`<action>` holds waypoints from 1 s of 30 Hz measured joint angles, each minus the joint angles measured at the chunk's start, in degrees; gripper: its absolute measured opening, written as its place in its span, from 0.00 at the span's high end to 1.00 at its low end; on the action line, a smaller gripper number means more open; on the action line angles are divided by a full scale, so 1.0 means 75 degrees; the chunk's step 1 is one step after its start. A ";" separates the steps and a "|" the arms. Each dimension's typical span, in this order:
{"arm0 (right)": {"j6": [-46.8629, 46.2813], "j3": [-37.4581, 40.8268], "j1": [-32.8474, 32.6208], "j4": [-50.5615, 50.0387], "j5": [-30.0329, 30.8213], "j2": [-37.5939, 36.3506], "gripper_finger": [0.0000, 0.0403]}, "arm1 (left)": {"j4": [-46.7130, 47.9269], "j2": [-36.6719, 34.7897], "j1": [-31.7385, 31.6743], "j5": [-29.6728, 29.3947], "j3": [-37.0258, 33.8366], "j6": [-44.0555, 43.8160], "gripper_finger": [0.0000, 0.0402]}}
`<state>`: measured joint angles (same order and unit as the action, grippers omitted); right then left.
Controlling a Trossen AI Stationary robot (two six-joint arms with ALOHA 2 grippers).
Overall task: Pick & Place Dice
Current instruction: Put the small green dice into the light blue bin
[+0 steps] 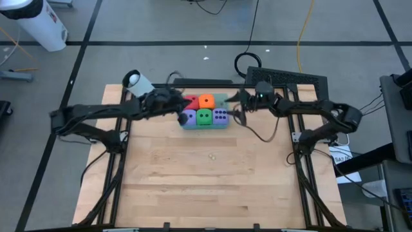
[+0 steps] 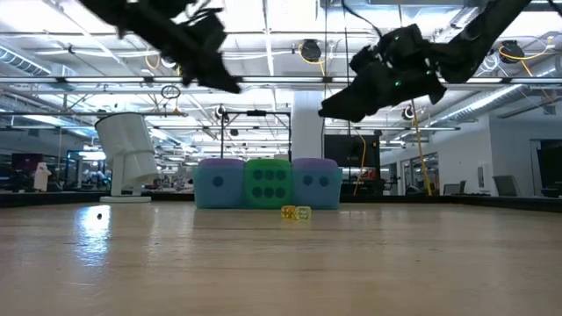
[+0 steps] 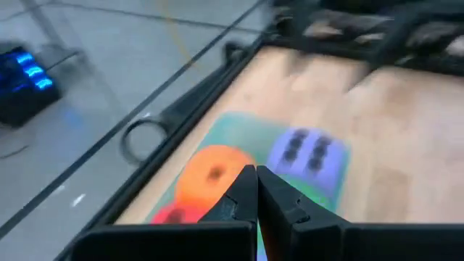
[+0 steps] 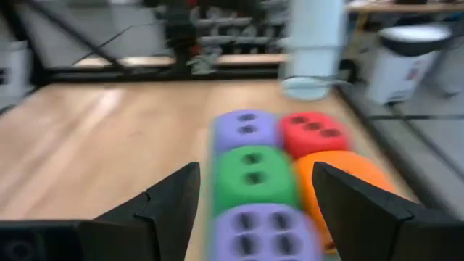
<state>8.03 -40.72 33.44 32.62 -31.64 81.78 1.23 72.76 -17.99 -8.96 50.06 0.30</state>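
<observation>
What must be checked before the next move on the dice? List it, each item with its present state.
1. Left gripper empty and shut, above the dice: ok.
2. Right gripper open, nothing between its fingers: ok.
3. All five dice on the teal tray: orange die, red die, green die, two purple dice: ok.
4. Dice packed tight, little room for fingers: not ok.
5. Both grippers crowd the same cluster: not ok.
6. Placing spot: cannot tell.

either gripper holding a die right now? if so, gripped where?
Nothing held. Left gripper is shut with nothing between its fingers, above the red die. Right gripper is open, empty, above the right end of the tray.
</observation>
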 joint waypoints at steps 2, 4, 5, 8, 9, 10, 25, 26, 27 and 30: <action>-0.0013 0.0112 -0.0287 -0.0413 -0.0024 -0.0349 0.36 | -0.0389 -0.0502 0.0015 -0.0370 -0.0672 -0.0178 1.00; -0.0176 0.0251 -0.0627 -0.0500 -0.0017 -0.0713 0.36 | -0.1162 -0.1088 -0.0048 -0.0292 -0.1575 -0.0398 0.99; -0.0369 0.0341 -0.0777 -0.0437 -0.0014 -0.0859 0.36 | -0.1539 -0.1378 -0.0114 -0.0098 -0.2031 -0.0505 1.00; -0.1227 0.0679 -0.1279 -0.0386 -0.0014 -0.1266 0.36 | -0.2953 -0.2166 -0.0320 0.0714 -0.3229 -0.0740 1.00; -0.1455 0.0772 -0.1445 -0.0304 -0.0007 -0.1332 0.36 | -0.3374 -0.2395 -0.0383 0.0871 -0.3545 -0.0787 1.00; -0.1625 0.0896 -0.1632 -0.0290 0.0016 -0.1436 0.36 | -0.3681 -0.2611 -0.0429 0.0916 -0.3841 -0.0814 1.00; -0.1800 0.2347 -0.5385 0.1050 0.4268 -0.0231 0.37 | -0.3980 -0.3396 -0.0661 0.0791 -0.4633 -0.0774 0.98; -0.1931 0.2361 -0.5443 0.1292 0.4377 0.0003 0.37 | -0.3968 -0.3393 -0.0647 0.0791 -0.4633 -0.0764 0.99; -0.2052 0.2372 -0.5474 0.1512 0.4411 0.0249 0.38 | -0.3961 -0.3394 -0.0641 0.0789 -0.4633 -0.0764 0.99; -0.2392 0.2380 -0.5514 0.2507 0.4411 0.1099 0.40 | -0.3978 -0.3398 -0.0642 0.0791 -0.4633 -0.0792 0.99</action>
<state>-9.91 -22.87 -7.92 51.42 1.44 90.02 -28.60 47.27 -22.81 -3.03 15.31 -5.64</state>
